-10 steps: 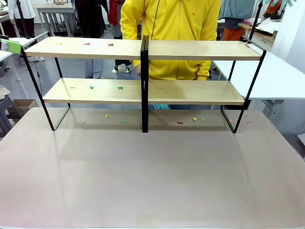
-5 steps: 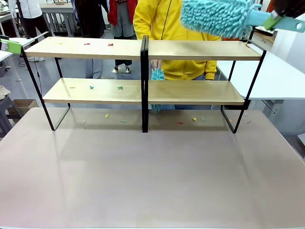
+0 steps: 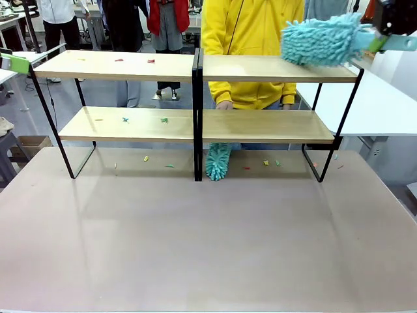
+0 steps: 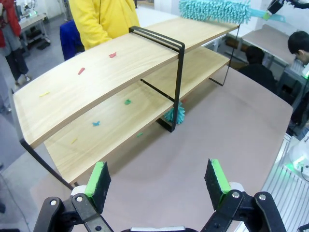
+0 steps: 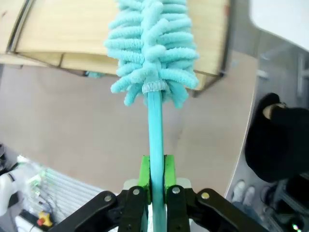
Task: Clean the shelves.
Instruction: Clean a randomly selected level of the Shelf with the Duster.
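The shelves stand across the far half of the table, two light-wood tiers on a black frame. My right gripper is shut on the handle of a teal fluffy duster, whose head lies over the right end of the top board. The right wrist view shows the same grip and duster head. My left gripper is open and holds nothing, off the left end of the shelves. Small coloured scraps lie on both left boards and on the table under the rack.
A person in a yellow top stands behind the shelves and holds a second teal duster on the table under the lower board, by the centre post. A white table stands at the right. Other people stand farther back.
My right gripper has carried the duster rightward and down to the right end of the top board. The person's duster dropped from behind the lower board to the table beneath it.
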{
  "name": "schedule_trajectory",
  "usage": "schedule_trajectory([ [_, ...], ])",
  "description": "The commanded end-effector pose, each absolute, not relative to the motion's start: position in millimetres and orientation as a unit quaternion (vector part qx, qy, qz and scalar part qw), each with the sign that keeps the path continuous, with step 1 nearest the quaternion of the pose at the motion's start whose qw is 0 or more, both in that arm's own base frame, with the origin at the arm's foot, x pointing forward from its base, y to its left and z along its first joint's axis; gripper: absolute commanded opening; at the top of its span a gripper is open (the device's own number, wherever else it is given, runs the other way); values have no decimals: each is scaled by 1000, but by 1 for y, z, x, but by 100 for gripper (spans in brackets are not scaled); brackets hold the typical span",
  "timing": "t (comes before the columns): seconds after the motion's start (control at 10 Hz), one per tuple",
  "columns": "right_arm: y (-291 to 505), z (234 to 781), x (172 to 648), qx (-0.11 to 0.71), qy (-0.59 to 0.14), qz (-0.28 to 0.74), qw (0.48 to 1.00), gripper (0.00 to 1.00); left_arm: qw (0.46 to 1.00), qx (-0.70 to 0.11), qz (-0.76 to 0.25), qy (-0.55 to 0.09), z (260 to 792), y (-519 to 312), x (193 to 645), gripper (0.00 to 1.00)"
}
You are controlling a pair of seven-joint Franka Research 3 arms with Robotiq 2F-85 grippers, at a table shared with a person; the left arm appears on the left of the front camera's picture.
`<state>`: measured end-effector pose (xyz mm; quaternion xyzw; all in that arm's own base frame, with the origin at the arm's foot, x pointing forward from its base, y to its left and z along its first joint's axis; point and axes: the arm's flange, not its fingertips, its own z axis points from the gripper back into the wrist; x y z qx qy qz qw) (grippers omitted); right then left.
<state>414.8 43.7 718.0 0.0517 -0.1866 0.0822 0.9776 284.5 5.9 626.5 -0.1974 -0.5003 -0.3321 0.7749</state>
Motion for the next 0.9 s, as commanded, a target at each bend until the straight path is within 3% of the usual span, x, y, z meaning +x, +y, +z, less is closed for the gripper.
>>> schedule_trajectory([
  [0.0, 45, 725, 410, -18, -165, 21, 986, 13, 774, -197, -332, -502, 626, 5, 285, 100],
  [0.3, 34, 718, 404, -65, -144, -4, 987, 13, 774, -197, -332, -502, 626, 5, 285, 100],
  [0.5, 36, 729, 395, 58, -249, 97, 962, 13, 774, -197, -332, -502, 626, 5, 285, 100],
  [0.8, 29, 738, 383, 225, -234, 187, 927, 13, 774, -197, -332, -502, 626, 5, 285, 100],
])
